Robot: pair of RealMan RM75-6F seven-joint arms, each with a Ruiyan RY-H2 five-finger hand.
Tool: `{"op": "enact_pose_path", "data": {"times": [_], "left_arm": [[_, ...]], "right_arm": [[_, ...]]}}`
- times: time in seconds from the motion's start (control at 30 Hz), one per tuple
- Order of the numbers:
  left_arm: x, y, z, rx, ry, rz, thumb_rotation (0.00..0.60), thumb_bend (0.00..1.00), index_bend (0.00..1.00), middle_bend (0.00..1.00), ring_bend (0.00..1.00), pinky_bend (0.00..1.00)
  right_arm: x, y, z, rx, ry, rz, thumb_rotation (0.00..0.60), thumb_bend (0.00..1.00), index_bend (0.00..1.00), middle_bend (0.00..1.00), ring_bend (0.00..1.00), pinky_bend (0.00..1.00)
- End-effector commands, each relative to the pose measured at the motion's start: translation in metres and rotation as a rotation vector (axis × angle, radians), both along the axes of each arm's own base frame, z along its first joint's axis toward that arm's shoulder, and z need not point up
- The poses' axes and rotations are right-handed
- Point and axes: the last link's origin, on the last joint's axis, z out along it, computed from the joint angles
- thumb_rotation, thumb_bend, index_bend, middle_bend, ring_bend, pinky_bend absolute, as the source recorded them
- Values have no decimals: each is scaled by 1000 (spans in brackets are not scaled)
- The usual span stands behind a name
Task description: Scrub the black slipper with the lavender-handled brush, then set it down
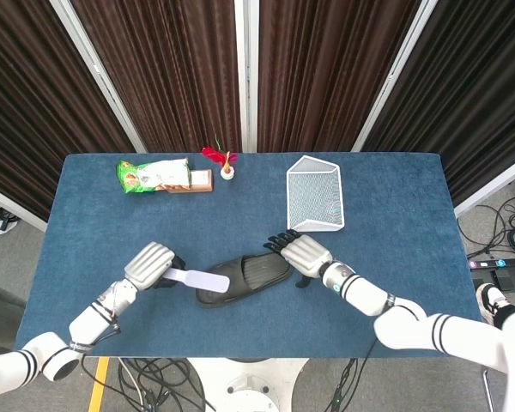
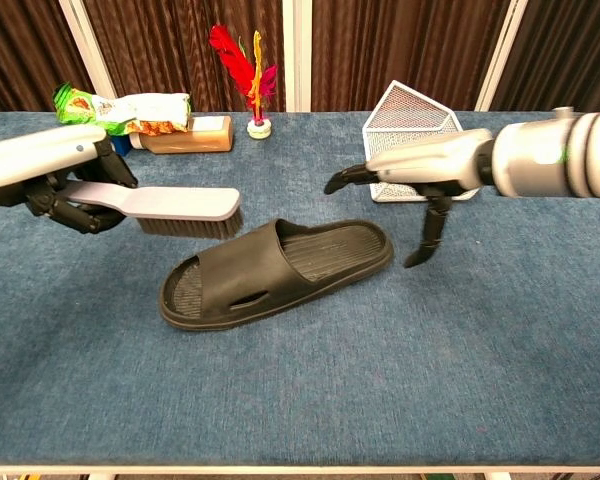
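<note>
Chest view shows the black rubber slipper [image 2: 275, 272] lying flat on the blue tabletop [image 2: 500, 330], toe end toward the left hand [image 2: 65, 190]. That hand is clamped on the lavender-handled brush [image 2: 170, 205], whose bristles hang just above the slipper's toe end, apart from it. On the slipper's heel side, the right hand [image 2: 420, 170] hovers with fingers spread, holding nothing. Scrubbing has apparently not begun. Next, the right hand likely needs to steady or lift the slipper while the brush comes down onto its strap.
</note>
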Motion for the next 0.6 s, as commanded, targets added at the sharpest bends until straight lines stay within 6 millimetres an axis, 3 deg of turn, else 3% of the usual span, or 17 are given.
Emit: {"op": "enact_pose_path", "data": {"times": [0.03,0.33,0.53,0.6], "left_arm": [[1,-1,-4,-10,-4,2,600,893,1000,1000,1000,1000],[6,-7,-23,-26,16,-33,600,892,1000,1000,1000,1000],[7,-10,-34,-12,35,-64,600,891,1000,1000,1000,1000],[8,-11,-37,-11,43,-76,600,891,1000,1000,1000,1000]], "right_arm": [[5,-3,-17,19,36,2,600,43,0,34,0,0],[10,-5,-37,4,81,11,600,66,36,138,0,0],[13,-5,-38,-34,70,35,600,172,278,315,139,156],[11,-5,-38,-39,70,40,600,176,315,338,166,198]]}}
